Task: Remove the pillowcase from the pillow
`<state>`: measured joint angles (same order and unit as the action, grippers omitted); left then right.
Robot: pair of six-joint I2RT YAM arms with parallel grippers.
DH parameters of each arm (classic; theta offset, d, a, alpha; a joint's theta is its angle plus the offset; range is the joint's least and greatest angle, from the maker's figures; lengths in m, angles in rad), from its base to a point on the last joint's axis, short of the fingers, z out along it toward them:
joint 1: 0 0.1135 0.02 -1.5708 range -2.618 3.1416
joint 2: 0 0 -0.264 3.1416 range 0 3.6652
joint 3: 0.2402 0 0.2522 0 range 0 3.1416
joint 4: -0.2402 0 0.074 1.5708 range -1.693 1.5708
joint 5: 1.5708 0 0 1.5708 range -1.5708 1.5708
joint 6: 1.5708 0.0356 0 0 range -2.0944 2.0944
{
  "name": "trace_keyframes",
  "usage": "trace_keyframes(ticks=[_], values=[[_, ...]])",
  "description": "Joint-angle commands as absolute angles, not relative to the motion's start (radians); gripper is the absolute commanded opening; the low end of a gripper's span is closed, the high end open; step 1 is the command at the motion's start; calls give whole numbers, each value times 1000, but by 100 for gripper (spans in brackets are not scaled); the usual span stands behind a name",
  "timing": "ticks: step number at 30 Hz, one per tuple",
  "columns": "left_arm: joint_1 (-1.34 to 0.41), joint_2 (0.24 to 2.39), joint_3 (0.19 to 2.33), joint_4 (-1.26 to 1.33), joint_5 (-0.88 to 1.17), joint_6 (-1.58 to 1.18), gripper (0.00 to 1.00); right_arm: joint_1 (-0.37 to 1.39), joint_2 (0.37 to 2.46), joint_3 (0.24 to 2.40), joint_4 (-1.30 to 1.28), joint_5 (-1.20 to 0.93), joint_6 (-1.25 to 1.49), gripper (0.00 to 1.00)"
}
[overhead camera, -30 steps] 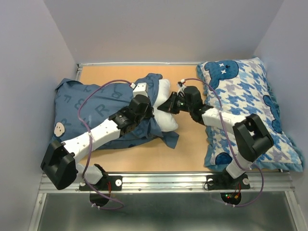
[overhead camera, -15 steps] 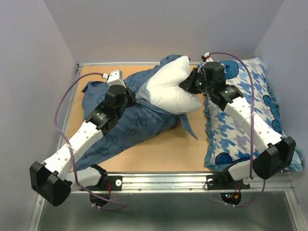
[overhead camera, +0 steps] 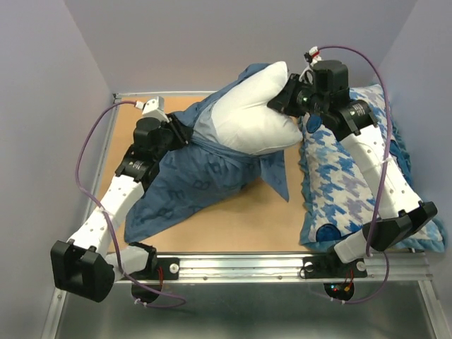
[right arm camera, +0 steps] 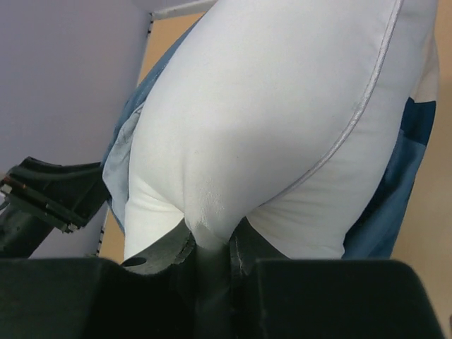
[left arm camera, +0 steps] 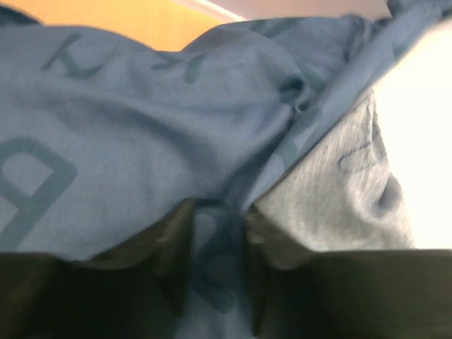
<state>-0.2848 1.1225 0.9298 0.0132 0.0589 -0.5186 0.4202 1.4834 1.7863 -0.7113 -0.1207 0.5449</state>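
Toward 1 o'clock, the right gripper (right arm camera: 212,246), pinching the pillow (overhead camera: 247,120), has drawn it farther out while the left gripper (left arm camera: 215,244) opens around the pillowcase (overhead camera: 198,180) at 10 o'clock, so removal appears well advanced.

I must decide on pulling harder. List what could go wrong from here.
1. The right hand pinches only a small fold of the pillow; it could slip free under load.
2. The left hand is opening around a thin bunch of pillowcase, which wraps the pillow's left end; the cloth may slip or bind.
3. The right arm hangs over the patterned pillow and might drag it.
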Motion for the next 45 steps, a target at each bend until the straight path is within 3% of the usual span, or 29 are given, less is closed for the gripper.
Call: trace_keyframes(ticks=[1, 2, 3, 9, 16, 25, 28, 36, 39, 42, 43, 44, 45], values=[[-394, 1065, 1067, -5, 112, -345, 59, 371, 1491, 2003, -571, -165, 541, 1], [-428, 1052, 1095, -5, 118, -330, 74, 371, 1499, 2016, -569, -178, 541, 1], [-480, 1042, 1100, -5, 107, -322, 99, 371, 1514, 2029, -571, -182, 543, 1], [-554, 908, 1010, -97, -96, -405, 96, 371, 1542, 2092, -581, -147, 534, 1], [-759, 841, 832, -26, -136, -446, 97, 371, 1605, 2166, -603, -155, 535, 1], [-1049, 1072, 842, 156, -380, -601, 98, 371, 1611, 2178, -617, -143, 534, 1], [-1091, 1210, 886, 135, -570, -716, 98, 374, 1612, 2175, -623, -144, 535, 1], [-1112, 1316, 881, 170, -738, -874, 98, 380, 1609, 2175, -644, -133, 523, 1], [-1114, 1309, 862, 231, -784, -856, 86, 382, 1609, 2172, -650, -129, 520, 0], [-1114, 1289, 853, 304, -793, -790, 63, 383, 1605, 2154, -650, -120, 518, 1], [-1114, 1287, 854, 307, -792, -772, 44, 383, 1603, 2151, -650, -115, 515, 1], [-1114, 1281, 854, 310, -788, -758, 32, 385, 1603, 2145, -650, -106, 514, 1], [-1114, 1281, 857, 298, -788, -750, 11, 385, 1601, 2143, -650, -101, 509, 1]])
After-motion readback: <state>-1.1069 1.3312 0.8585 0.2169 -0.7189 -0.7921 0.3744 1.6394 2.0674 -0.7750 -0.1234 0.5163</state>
